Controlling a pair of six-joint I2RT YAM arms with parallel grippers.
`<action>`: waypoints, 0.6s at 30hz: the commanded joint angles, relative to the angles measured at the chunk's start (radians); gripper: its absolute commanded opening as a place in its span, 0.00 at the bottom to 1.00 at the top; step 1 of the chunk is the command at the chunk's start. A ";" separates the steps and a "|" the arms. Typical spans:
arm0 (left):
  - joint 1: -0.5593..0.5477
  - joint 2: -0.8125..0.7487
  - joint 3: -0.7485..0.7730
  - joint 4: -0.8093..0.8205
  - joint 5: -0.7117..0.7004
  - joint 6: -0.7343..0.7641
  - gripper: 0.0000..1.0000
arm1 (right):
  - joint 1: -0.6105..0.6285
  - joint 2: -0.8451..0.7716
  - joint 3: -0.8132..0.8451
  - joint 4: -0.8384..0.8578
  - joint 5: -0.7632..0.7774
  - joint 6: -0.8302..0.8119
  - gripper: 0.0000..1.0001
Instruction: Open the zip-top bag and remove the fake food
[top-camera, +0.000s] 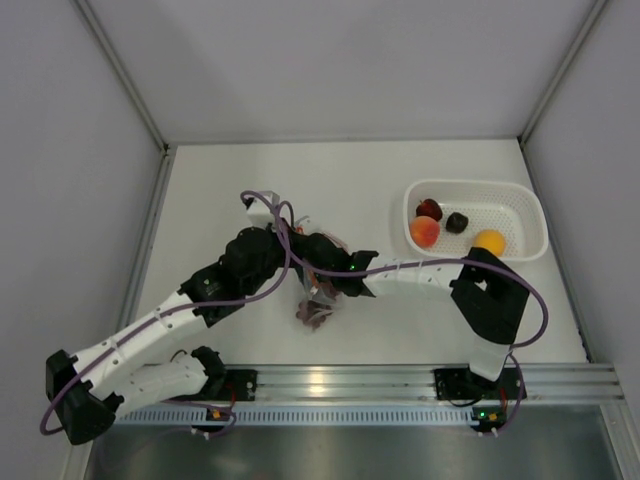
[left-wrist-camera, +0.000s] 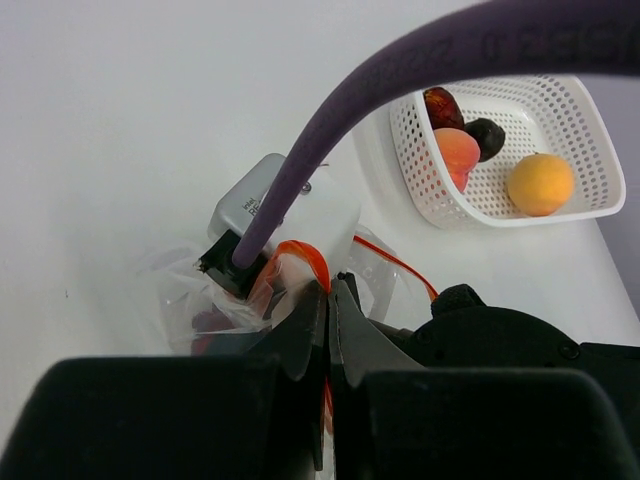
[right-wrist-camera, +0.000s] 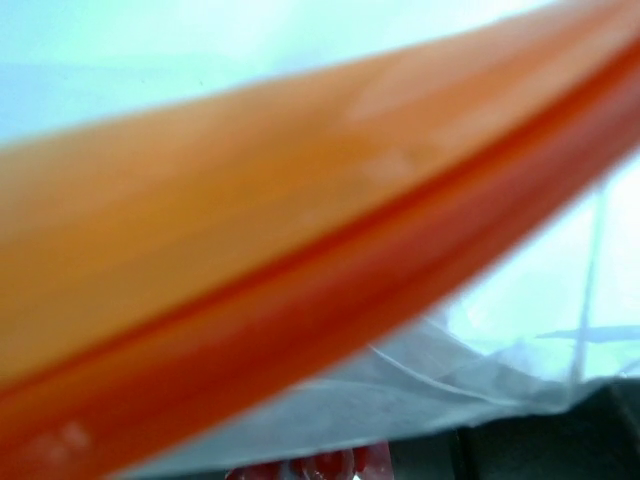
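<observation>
The zip-top bag (top-camera: 318, 298) hangs between both grippers over the table's middle, with a dark purple-red grape bunch (top-camera: 314, 317) in its bottom. My left gripper (left-wrist-camera: 328, 285) is shut on the bag's red-orange zip strip (left-wrist-camera: 300, 252); clear film (left-wrist-camera: 190, 290) bulges to its left over something dark red (left-wrist-camera: 210, 322). My right gripper (top-camera: 332, 283) is at the bag's other side. In its wrist view the strip (right-wrist-camera: 250, 300) fills the frame and hides the fingers. A peach (top-camera: 424, 232), an orange-yellow fruit (top-camera: 489, 241), a dark red piece (top-camera: 429, 209) and a blackish piece (top-camera: 457, 222) lie in the basket.
The white perforated basket (top-camera: 522, 196) stands at the right, also in the left wrist view (left-wrist-camera: 500, 222). The right arm's wrist camera and purple cable (left-wrist-camera: 260, 200) sit close above the bag. Grey walls enclose the table on three sides.
</observation>
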 joint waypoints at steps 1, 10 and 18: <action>0.007 -0.007 -0.010 0.035 -0.044 -0.005 0.00 | 0.053 -0.071 0.016 0.015 0.065 0.024 0.11; 0.007 -0.007 -0.012 0.041 0.033 0.002 0.00 | -0.009 -0.073 0.039 -0.080 0.074 0.123 0.11; 0.007 0.002 -0.013 0.078 0.139 0.039 0.00 | -0.015 -0.051 0.092 -0.161 0.076 0.149 0.12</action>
